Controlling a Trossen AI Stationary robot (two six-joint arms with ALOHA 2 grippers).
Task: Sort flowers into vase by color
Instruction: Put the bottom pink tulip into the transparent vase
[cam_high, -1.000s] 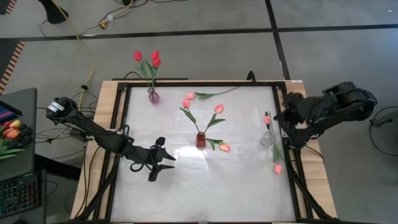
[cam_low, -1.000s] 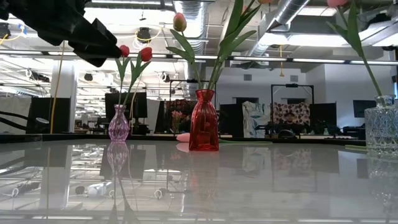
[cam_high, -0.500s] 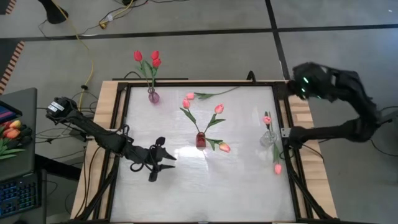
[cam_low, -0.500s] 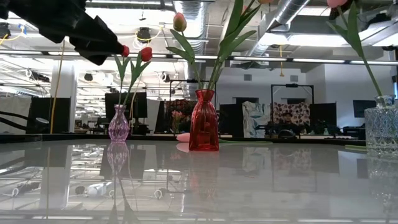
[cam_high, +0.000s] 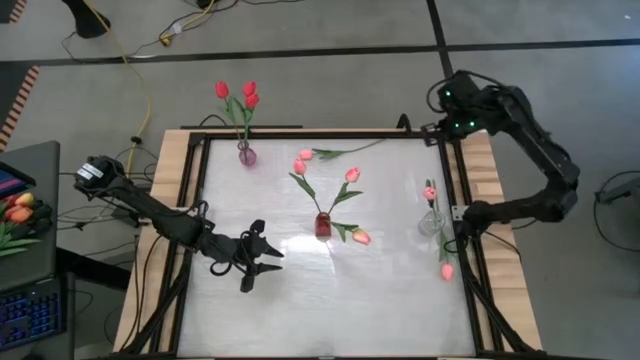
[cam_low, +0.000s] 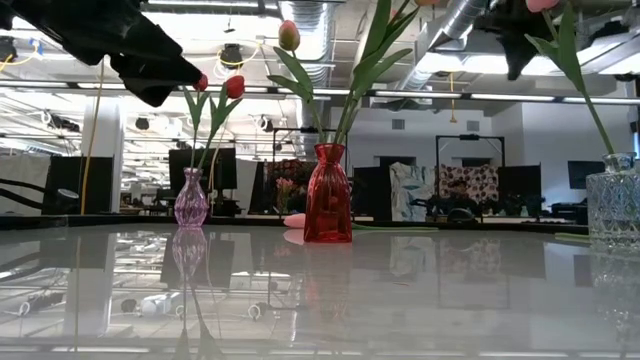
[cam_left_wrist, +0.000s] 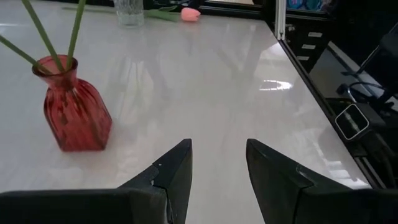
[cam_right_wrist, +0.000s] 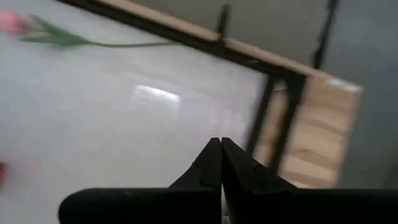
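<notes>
A purple vase at the far left holds three red tulips. The red vase in the middle holds three orange-pink tulips. A clear vase at the right holds one pink tulip. One pink tulip lies loose near the far edge. Another tulip lies by the right rail. My left gripper hovers open, left of the red vase. My right gripper is shut and empty above the table's far right corner, and sees the loose tulip.
Black frame rails run along the table's edges, over wooden side strips. A side desk at the left carries a bunch of orange tulips. The near half of the white tabletop is bare.
My right arm has swung from beside the clear vase at the right edge to the table's far right corner, rolling its wrist as it went, with its gripper shut and empty. My left gripper has stayed where it was. No flower has moved.
</notes>
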